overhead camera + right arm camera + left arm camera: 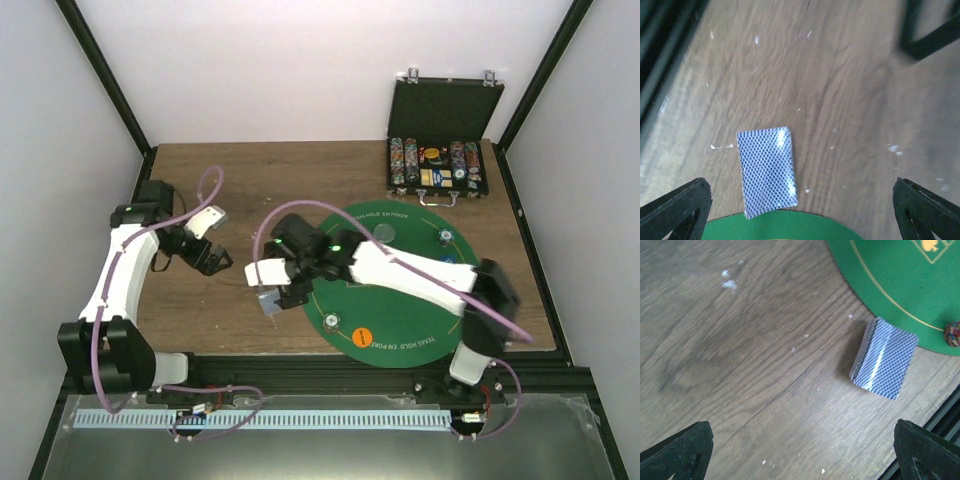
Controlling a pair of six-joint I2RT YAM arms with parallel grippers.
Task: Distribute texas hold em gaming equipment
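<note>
I see the bench as matt brown wood with a fine, white-flecked grain, the cards as glossy coated paper catching a streak of light, the mat as soft matt green felt, and my right hand with matt black plastic fingers.

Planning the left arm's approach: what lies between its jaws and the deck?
Nothing: only bare table shows before the deck, in the left wrist view.

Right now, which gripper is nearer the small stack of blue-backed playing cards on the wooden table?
Right. The right gripper hangs open just above the blue-backed stack; the left gripper is open too, farther off to its left.
</note>
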